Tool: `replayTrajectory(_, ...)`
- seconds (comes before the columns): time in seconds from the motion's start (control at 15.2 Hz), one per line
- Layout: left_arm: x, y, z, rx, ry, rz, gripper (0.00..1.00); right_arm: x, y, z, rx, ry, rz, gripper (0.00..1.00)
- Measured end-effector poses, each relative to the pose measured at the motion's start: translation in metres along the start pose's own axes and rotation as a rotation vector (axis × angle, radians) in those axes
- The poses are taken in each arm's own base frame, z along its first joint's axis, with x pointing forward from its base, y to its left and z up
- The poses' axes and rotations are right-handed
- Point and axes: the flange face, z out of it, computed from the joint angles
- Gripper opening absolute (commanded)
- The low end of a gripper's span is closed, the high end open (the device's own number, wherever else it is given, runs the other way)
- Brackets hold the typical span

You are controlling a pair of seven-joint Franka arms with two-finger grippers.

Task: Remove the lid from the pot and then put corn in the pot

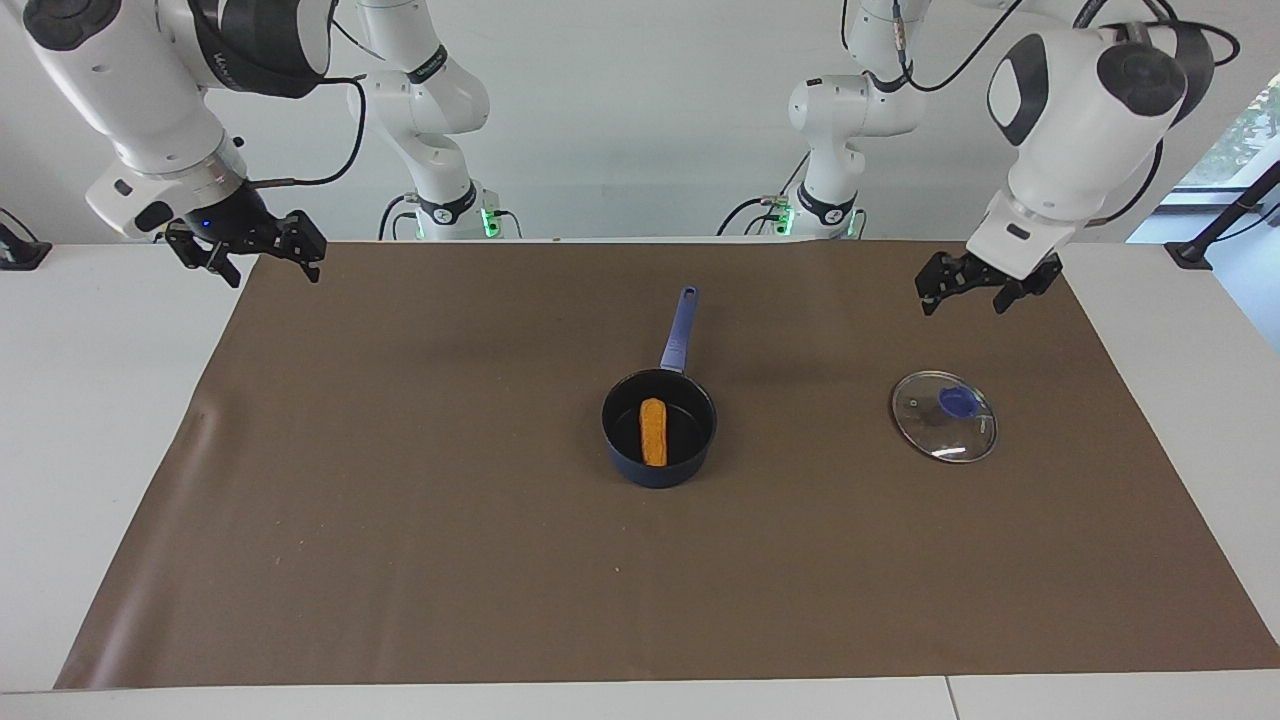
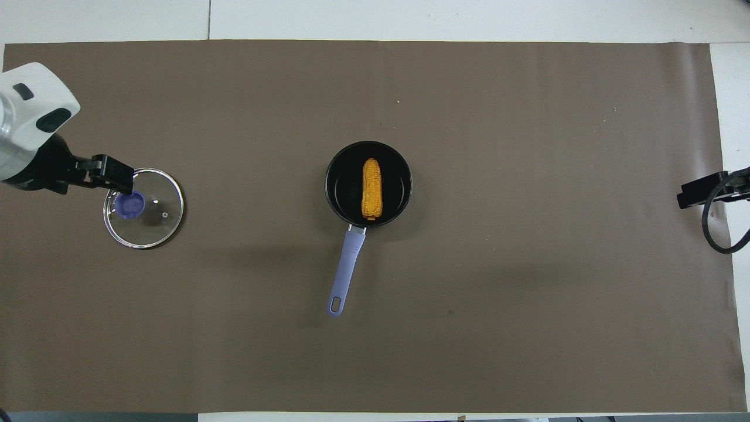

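Observation:
The pot (image 1: 690,425) stands in the middle of the brown mat, its blue-purple handle (image 1: 678,335) pointing toward the robots. It also shows in the overhead view (image 2: 345,184). The corn (image 1: 653,432) lies inside the pot (image 2: 371,189). The lid (image 1: 935,435) lies flat on the mat toward the left arm's end, knob up (image 2: 153,218). My left gripper (image 1: 968,298) is open and empty, raised over the mat at the lid's edge (image 2: 114,176). My right gripper (image 1: 265,268) is open and empty, over the mat's edge at the right arm's end (image 2: 697,193).
The brown mat (image 1: 400,500) covers most of the white table (image 1: 100,400). Nothing else lies on it. A black cable loop (image 2: 718,231) hangs by the right gripper.

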Motion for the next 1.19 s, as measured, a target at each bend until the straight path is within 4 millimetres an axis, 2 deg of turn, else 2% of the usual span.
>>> replayTrajectory(0.13,-0.024,-0.002,-0.017,0.002,-0.008,-0.003,1.0,0.003,0.0,-0.005,-0.007,0.028,0.0,1.0)
replayTrajectory(0.2,-0.028,-0.002,-0.016,-0.003,-0.006,-0.006,1.0,0.004,0.0,-0.007,-0.01,0.039,-0.001,1.0)
replayTrajectory(0.46,-0.021,-0.006,0.007,-0.043,0.016,-0.027,1.0,0.005,-0.001,-0.009,-0.011,0.043,-0.004,1.0)
replayTrajectory(0.59,-0.022,-0.006,0.002,-0.044,0.004,-0.026,1.0,0.004,0.004,-0.009,-0.009,0.042,0.005,1.0)
replayTrajectory(0.79,-0.025,-0.004,-0.019,-0.043,-0.008,-0.02,1.0,0.003,0.008,-0.008,-0.008,0.041,0.013,1.0)
replayTrajectory(1.19,-0.022,-0.003,-0.017,-0.049,-0.018,-0.021,1.0,0.001,0.019,-0.009,-0.006,0.043,0.039,1.0)
